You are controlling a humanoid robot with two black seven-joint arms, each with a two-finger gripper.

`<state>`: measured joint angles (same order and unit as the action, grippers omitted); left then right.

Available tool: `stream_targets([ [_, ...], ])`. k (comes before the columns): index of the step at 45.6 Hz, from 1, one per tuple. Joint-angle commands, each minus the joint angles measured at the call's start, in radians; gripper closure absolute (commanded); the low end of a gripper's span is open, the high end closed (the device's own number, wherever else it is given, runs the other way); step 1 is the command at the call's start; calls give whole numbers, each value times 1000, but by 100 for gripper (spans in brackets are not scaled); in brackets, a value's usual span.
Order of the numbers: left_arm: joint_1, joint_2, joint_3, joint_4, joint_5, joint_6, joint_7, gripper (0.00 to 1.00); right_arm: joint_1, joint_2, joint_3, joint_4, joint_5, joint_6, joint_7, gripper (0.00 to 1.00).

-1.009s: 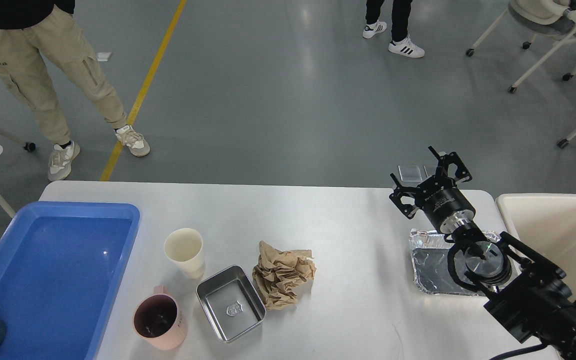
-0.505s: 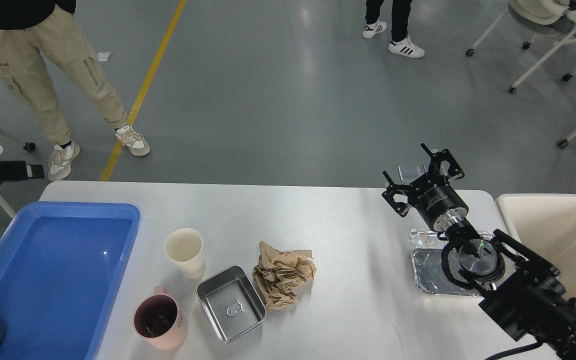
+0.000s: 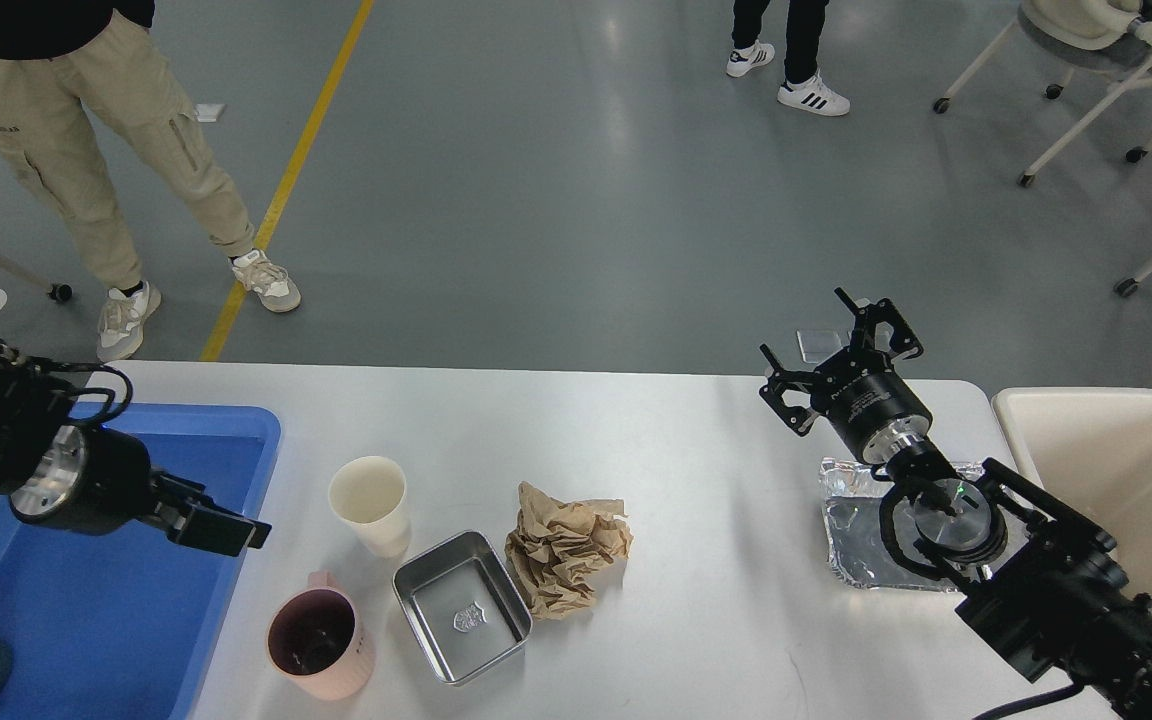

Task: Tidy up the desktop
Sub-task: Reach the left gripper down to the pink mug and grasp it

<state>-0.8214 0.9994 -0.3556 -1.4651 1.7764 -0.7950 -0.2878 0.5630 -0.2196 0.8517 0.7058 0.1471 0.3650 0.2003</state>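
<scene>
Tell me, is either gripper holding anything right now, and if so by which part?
Nothing is held. The right gripper is open and empty above the desktop. The left gripper has nothing in it; whether it is open cannot be told.

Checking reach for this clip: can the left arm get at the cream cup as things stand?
Probably yes. The left claw hangs over the blue tray's right edge, pointing toward the cup, with only bare desktop between them. The pink mug sits nearer the robot, off that line.
</scene>
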Motion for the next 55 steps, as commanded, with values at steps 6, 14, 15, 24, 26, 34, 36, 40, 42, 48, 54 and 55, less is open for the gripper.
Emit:
stream_targets([
  [6,-78,-119,172,-15,20,-9,21,3,0,-6,-2,7,0,2,1,0],
  [14,-81,-145,213,-15,67,-16,24,3,0,-7,0,7,0,3,1,0],
  [15,-81,-146,214,-15,67,-16,24,3,0,-6,0,7,0,2,1,0],
  [24,-82,-142,224,-15,72,-32,21,3,0,-7,0,7,0,3,1,0],
  [26,-82,-142,228,-14,83,-32,19,3,0,-7,0,7,0,3,1,0],
  [34,-73,-145,245,-9,107,-29,18,3,-2,-9,0,7,0,5,1,0],
  [36,-70,-145,245,-9,116,-29,19,3,-2,-9,0,7,0,6,1,0],
  [40,-67,-147,245,-5,149,-27,18,3,-2,-9,0,7,0,8,1,0],
  [42,-67,-148,247,3,161,-26,16,3,-3,-9,0,7,0,9,1,0],
  [48,-67,-168,247,41,169,-20,16,3,-2,-11,1,7,0,11,1,0],
  [54,-67,-192,247,84,170,-16,16,3,-2,-11,1,9,0,11,2,0],
  [55,-67,-197,247,91,170,-13,16,3,-3,-11,1,9,0,11,2,0],
])
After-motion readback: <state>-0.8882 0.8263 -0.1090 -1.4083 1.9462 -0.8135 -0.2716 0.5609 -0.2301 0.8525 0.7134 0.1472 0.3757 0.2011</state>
